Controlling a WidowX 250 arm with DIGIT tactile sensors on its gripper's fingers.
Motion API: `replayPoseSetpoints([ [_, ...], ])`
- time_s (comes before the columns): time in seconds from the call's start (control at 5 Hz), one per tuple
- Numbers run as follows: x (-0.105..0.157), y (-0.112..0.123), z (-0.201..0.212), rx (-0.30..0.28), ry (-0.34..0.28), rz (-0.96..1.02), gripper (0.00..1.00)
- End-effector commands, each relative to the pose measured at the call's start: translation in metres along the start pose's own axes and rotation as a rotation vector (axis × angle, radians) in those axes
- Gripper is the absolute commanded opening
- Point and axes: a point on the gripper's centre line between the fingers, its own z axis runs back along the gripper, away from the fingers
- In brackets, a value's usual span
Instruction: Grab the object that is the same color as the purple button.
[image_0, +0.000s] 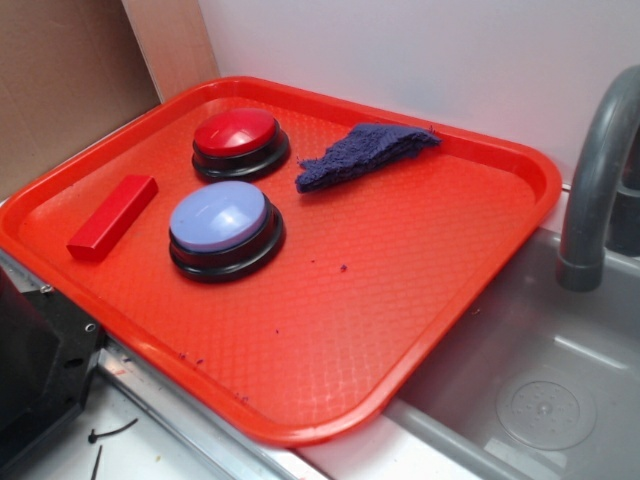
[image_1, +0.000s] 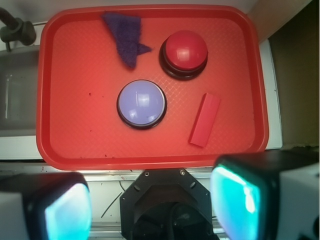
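Fingers (image_1: 65, 212) of the gripper (image_1: 152, 210) stood wide apart and empty, high above the tray's (image_1: 150, 160) near edge. No grab had begun. The purple rag (image_1: 125, 35) lay at the far side, beside the red button (image_1: 186, 50), beyond the purple button (image_1: 142, 103). Next, the gripper needed to reach over the rag and descend.

A red rectangular block (image_0: 112, 216) and a red-topped round button (image_0: 240, 142) sit on a red plastic tray (image_0: 400, 300), beside a grey sink (image_0: 540, 390) with a grey faucet (image_0: 598, 180).
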Motion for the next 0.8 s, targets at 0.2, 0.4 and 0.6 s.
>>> replayPoseSetpoints([
  [0.2, 0.013, 0.004, -0.007, -0.021, -0.045, -0.042, 1.00],
  [0.4, 0.031, 0.011, -0.018, 0.000, -0.111, 0.002, 1.00],
  [0.6, 0.055, 0.015, -0.037, 0.008, -0.177, 0.013, 1.00],
])
